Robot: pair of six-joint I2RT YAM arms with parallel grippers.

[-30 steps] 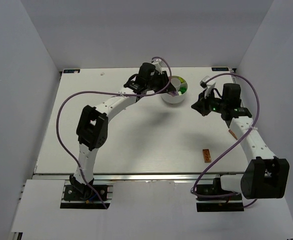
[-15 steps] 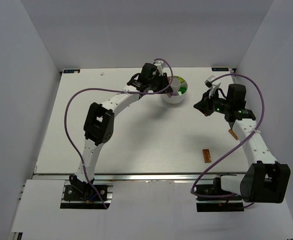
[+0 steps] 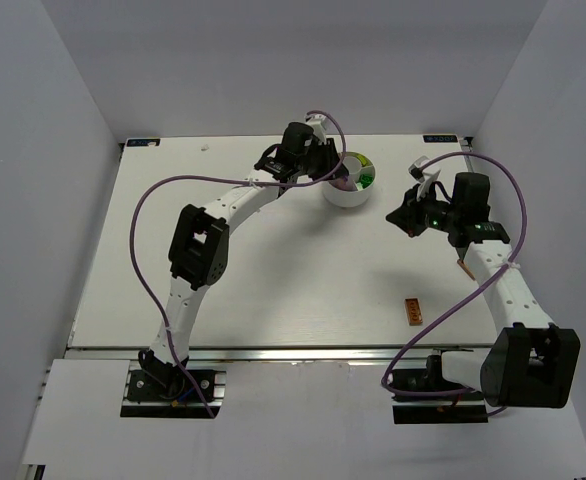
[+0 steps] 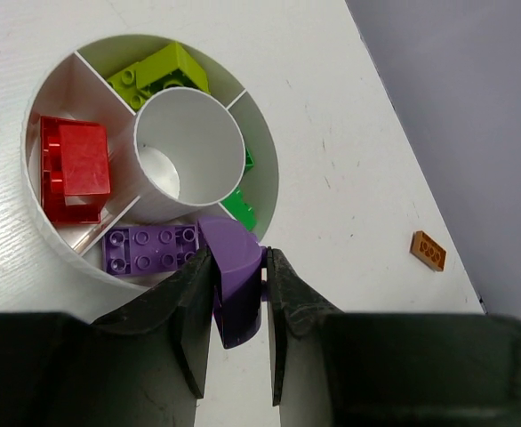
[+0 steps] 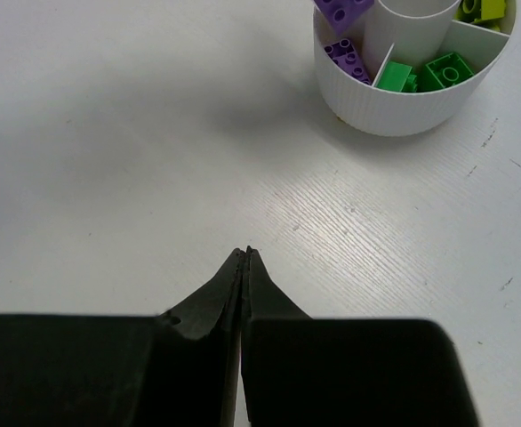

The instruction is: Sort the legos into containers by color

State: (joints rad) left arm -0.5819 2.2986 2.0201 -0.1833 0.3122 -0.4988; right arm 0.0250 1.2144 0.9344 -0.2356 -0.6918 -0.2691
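Observation:
The round white dish [image 3: 345, 196] stands at the back of the table. In the left wrist view its rim [image 4: 270, 169] rings wedges holding a red brick [image 4: 74, 169], a purple brick [image 4: 149, 249], a yellow-green brick [image 4: 158, 71] and a green brick [image 4: 240, 209]; the centre well is empty. My left gripper [image 4: 238, 260] is shut on a purple brick [image 4: 236, 285], held over the dish's near rim by the purple wedge. My right gripper [image 5: 245, 253] is shut and empty, over bare table right of the dish [image 5: 403, 111].
An orange brick [image 3: 412, 311] lies on the table near the front right. Another orange brick [image 3: 464, 268] lies beside the right arm, and also shows in the left wrist view [image 4: 428, 250]. White walls enclose the table on three sides.
My left arm has lowered the held purple brick a little. My right gripper has hardly moved.

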